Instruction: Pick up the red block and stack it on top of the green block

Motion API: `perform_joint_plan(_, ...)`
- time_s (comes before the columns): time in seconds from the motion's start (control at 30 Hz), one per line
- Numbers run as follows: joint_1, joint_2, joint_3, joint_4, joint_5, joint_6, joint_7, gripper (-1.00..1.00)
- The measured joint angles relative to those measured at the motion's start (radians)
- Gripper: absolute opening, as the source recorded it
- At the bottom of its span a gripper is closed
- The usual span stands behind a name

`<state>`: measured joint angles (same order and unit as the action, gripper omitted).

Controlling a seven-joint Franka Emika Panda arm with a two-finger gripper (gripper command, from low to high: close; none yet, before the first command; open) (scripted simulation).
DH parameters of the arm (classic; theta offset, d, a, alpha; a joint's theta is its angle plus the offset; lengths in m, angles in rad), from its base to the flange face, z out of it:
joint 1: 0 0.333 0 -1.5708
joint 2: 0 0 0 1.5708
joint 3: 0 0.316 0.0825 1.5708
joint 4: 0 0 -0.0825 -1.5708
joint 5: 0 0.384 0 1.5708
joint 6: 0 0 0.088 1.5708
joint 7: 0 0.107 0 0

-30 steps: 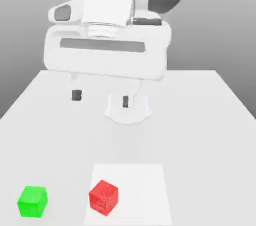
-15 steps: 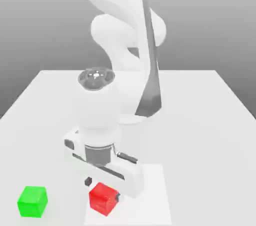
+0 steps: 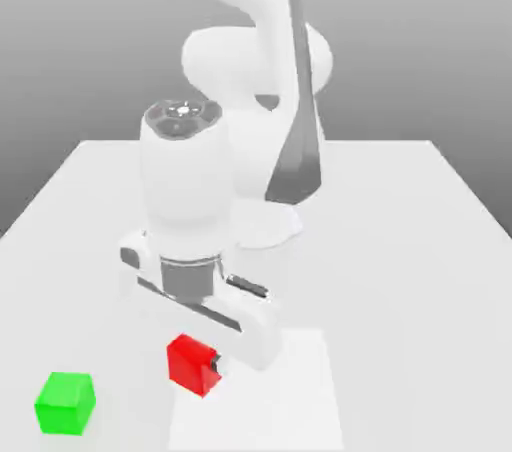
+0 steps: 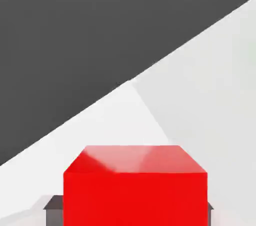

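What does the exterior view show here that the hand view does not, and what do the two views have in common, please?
The exterior view alone shows the green block resting on the table toward that view's left, the white arm bending down over the table, and the claw gripping the red block, which looks lifted off the surface. The hand view alone shows the red block close up, with a dark finger pad against each side and the dark backdrop beyond the table edge. Both share the red block held in the claw and the pale table surface.
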<state>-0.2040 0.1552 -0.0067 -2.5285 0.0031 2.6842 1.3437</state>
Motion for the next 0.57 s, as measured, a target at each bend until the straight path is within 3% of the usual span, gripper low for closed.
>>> perform_joint_plan(0.3, -0.081, 0.013, -0.148, 0.115, 0.047, -0.104, 0.336, -1.0)
perform_joint_plan(0.47, -0.112, 0.15, -0.143, 0.139, 0.101, 0.008, 0.349, -1.0)
perform_joint_plan(0.5, -0.117, 0.17, -0.138, 0.14, 0.108, 0.026, 0.344, 1.0)
perform_joint_plan(0.57, -0.117, 0.17, -0.138, 0.14, 0.108, 0.026, 0.344, 1.0)
